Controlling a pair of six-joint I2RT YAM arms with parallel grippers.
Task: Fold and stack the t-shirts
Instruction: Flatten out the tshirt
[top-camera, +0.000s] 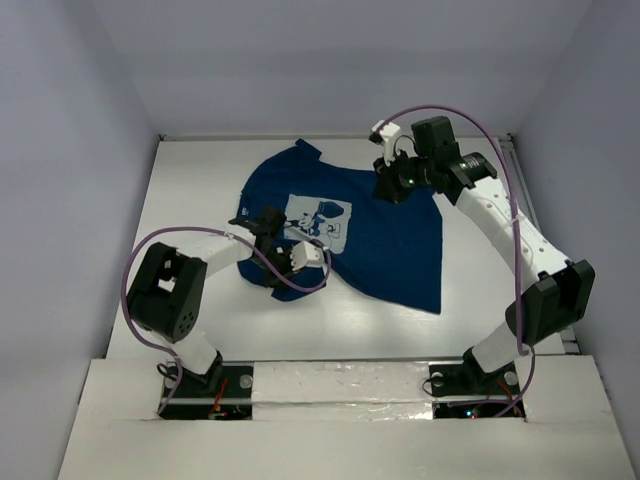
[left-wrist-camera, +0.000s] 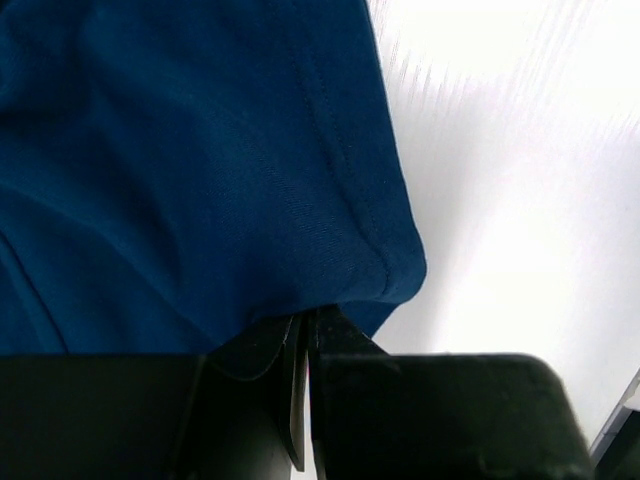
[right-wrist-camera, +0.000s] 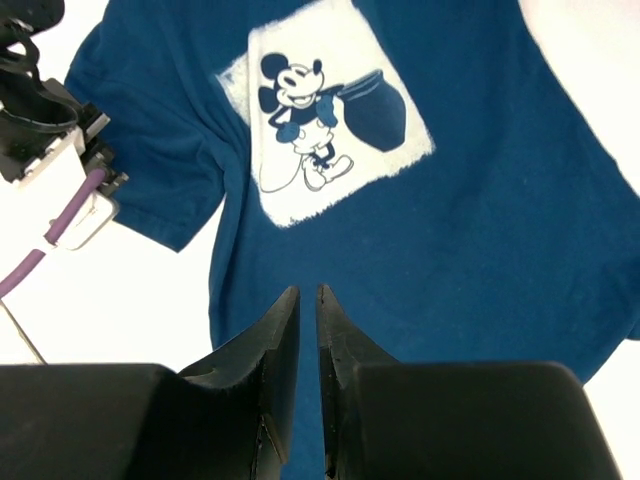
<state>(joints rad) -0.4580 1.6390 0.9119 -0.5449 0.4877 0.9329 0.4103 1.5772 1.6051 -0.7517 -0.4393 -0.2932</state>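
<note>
A dark navy-blue t-shirt lies spread on the white table, its white print facing up. My left gripper is at the shirt's left sleeve and is shut empty just over the sleeve's cloth; in the left wrist view the hemmed fabric lies just beyond the closed jaws of that gripper. My right gripper hovers over the shirt's far right part. In the right wrist view it is shut with nothing between the jaws, above the shirt and below the print.
The table is walled by pale panels at the back and sides. The left arm's white wrist and purple cable show at the left in the right wrist view. Bare table lies left of and in front of the shirt.
</note>
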